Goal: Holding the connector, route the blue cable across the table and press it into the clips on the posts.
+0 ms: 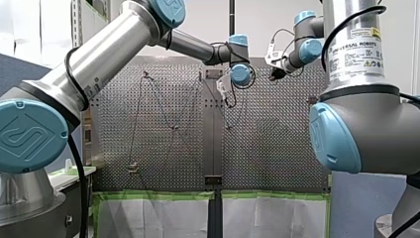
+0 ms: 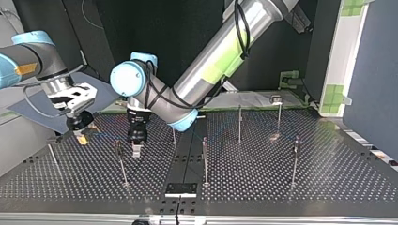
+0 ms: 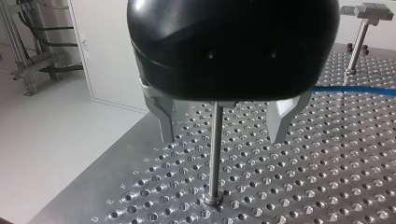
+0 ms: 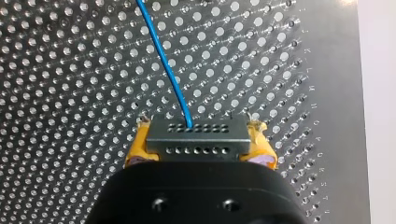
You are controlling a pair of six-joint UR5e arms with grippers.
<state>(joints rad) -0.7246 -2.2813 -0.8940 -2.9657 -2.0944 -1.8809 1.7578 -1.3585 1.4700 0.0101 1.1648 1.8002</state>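
the step in hand looks like bringing the blue cable [image 4: 163, 60] to the next post [image 3: 215, 154] and seating it in a clip; i judge it goes best with the line lightly taut and pressed squarely down, not dragged sideways; my right gripper [image 4: 201, 144] has its yellow pads clamped on the connector [image 4: 196, 133], just above the table [image 4: 70, 93] at the top view's left, the cable running away from it; my left gripper [image 3: 223, 135] is spread wide, fingers astride the post, touching nothing; the cable passes beside it.
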